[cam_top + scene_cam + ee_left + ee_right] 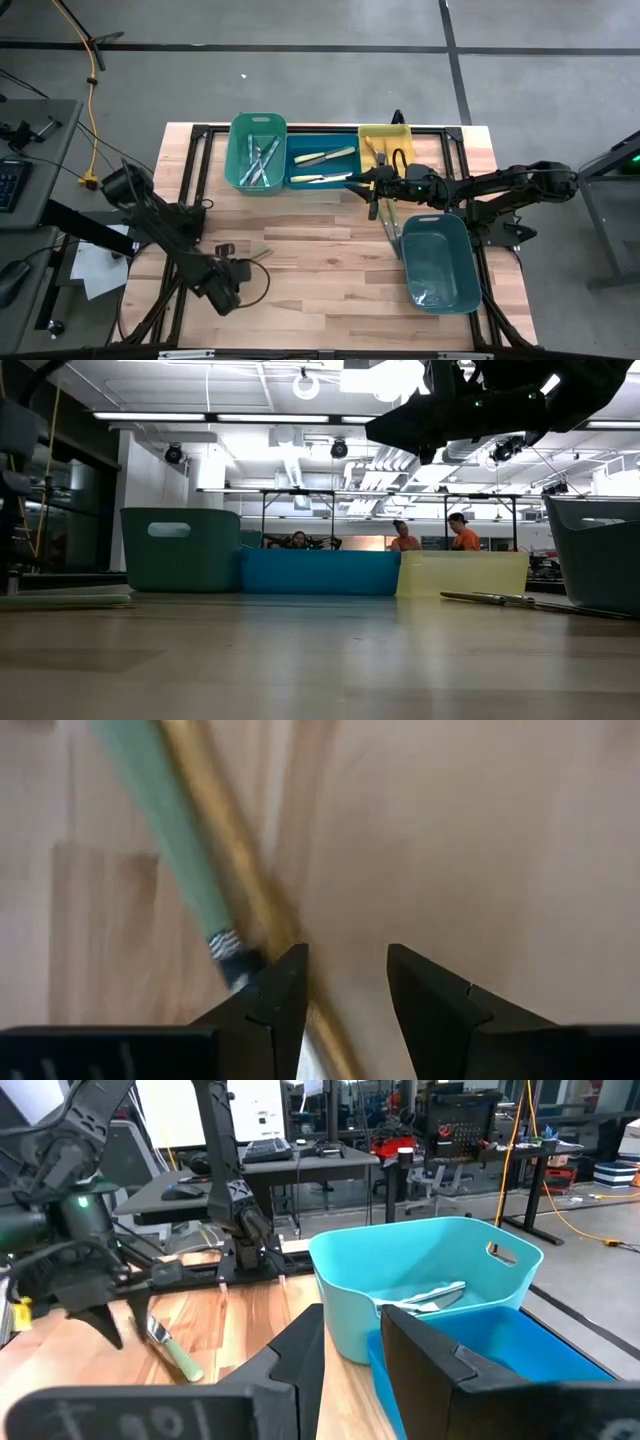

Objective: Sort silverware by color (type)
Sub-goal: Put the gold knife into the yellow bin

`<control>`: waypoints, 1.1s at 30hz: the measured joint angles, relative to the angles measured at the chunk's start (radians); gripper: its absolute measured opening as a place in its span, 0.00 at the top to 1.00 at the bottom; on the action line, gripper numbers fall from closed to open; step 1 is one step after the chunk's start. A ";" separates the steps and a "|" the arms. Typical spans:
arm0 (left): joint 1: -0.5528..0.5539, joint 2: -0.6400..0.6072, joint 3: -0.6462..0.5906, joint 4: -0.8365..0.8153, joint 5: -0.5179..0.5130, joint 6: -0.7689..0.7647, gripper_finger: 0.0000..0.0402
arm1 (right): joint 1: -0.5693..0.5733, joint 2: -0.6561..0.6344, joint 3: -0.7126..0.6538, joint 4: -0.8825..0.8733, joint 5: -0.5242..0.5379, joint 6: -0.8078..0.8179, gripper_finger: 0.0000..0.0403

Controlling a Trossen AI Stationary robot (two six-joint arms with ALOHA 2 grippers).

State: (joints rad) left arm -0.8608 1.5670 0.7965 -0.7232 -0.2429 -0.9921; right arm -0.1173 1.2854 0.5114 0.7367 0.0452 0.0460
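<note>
Wooden tabletop under us, bins along the far edge, and silverware half sorted.

We see our left gripper (345,982) hanging low over the near-left boards with a narrow gap between its fingers and nothing held, just above a green-handled utensil (170,830) alongside a brownish one (225,830). Our right gripper (350,1345), also narrowly parted and empty, hovers by the blue bin (322,152); beside it stand the green bin (257,122) with several pieces and the yellow bin (387,133). We judge these utensils light, stiff and slippery, lying flat; we would pinch one across the handle's middle, clear of its neighbour.
</note>
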 joint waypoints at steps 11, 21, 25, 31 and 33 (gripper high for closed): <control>0.001 0.010 0.000 -0.040 0.014 -0.120 0.67 | 0.000 0.000 0.000 -0.008 0.000 -0.001 0.76; 0.006 0.009 0.067 -0.089 -0.019 -0.106 0.67 | 0.000 0.000 0.000 -0.008 0.000 -0.001 0.76; 0.017 0.009 0.067 -0.160 -0.021 -0.167 0.67 | 0.000 0.000 0.000 -0.008 0.000 -0.002 0.76; 0.029 0.009 0.067 -0.142 -0.022 -0.165 0.67 | 0.000 0.000 0.000 -0.008 0.000 -0.002 0.76; 0.030 0.009 0.067 -0.129 -0.022 -0.158 0.67 | 0.000 0.000 0.000 -0.008 0.000 -0.002 0.76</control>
State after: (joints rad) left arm -0.8307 1.5761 0.8631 -0.8521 -0.2649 -1.1504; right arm -0.1173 1.2854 0.5114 0.7285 0.0452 0.0444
